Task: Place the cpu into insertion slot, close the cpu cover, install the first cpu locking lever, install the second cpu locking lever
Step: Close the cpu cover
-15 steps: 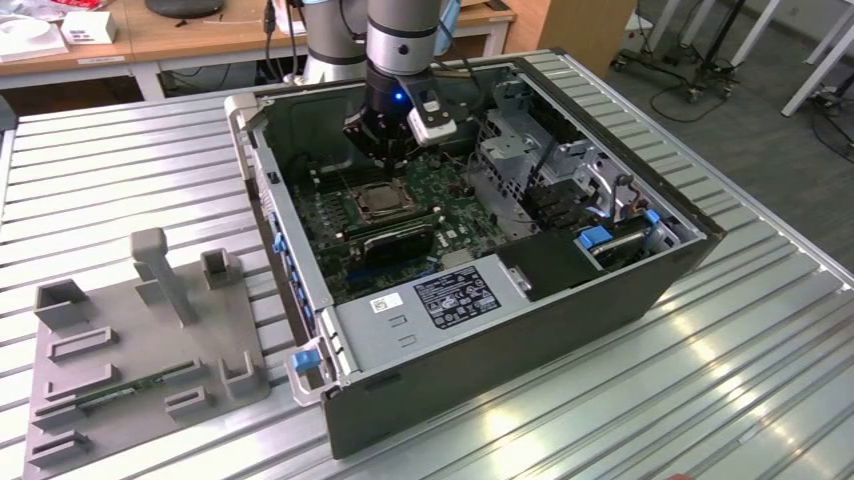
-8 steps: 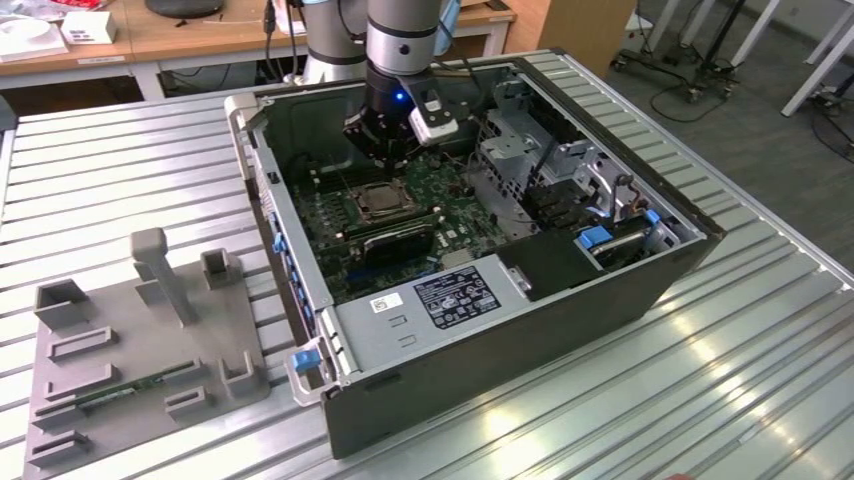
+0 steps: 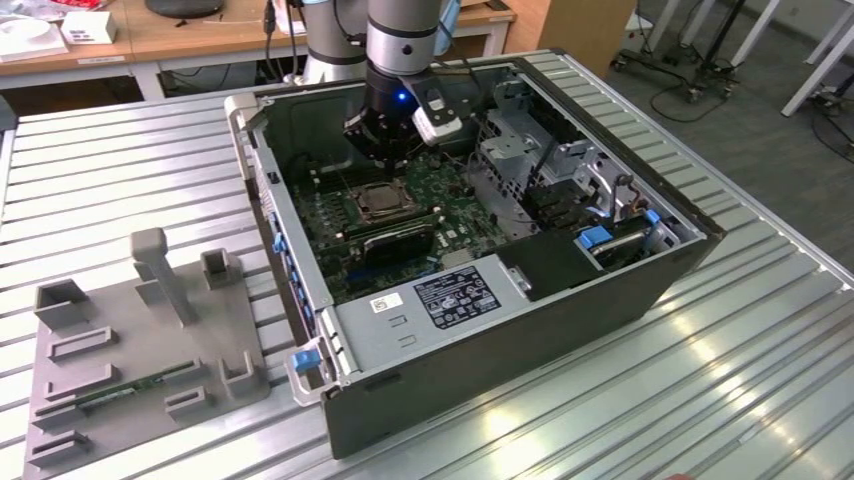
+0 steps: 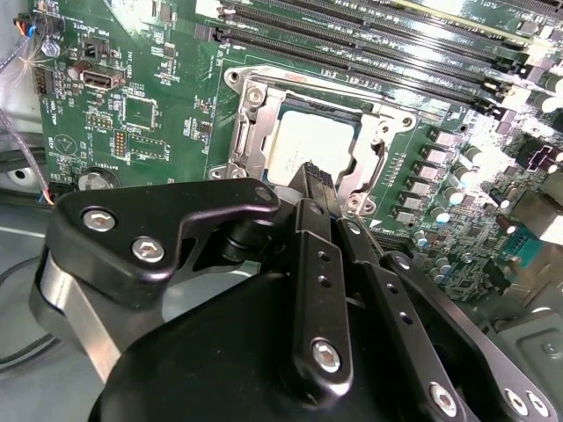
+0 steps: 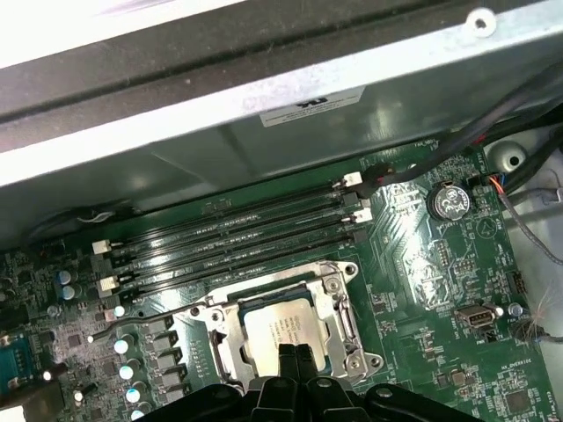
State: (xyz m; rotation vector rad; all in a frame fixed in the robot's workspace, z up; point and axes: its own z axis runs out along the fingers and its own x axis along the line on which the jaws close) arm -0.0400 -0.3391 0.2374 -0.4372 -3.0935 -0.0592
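Claw: claw (image 4: 314, 180) has its fingers together w/ nothing btw them; tips rest on near edge of the cpu cover (image 4: 249, 132) in the second wrist view.
Cpu: cpu (image 4: 299, 141) lies flat in the insertion slot (image 3: 358, 210), silvery face up thru the cover's cut-out.
Cover: looks down ard the chip; fully flat or not, can't tell.
Lever: thin wire lever (image 5: 141, 321) juts out from socket side, prob. unlatched.
Step (my read): pressing cover shut.
Do it well: push straight down on frame metal, not on chip face; light, even force so chip doesn't shift.
Around: memory slots (image 5: 229, 237) just beside socket; capacitors (image 5: 123, 347) near; coin cell (image 5: 450, 200) well apart.
In the way: PC case (image 3: 534, 300) wall and drive cage (image 3: 514, 150) crowd the arm; loose cables (image 5: 519, 202) near board edge.
Worktop: worktop (image 3: 120, 170) carries grey fixture (image 3: 134, 350), apart from case.
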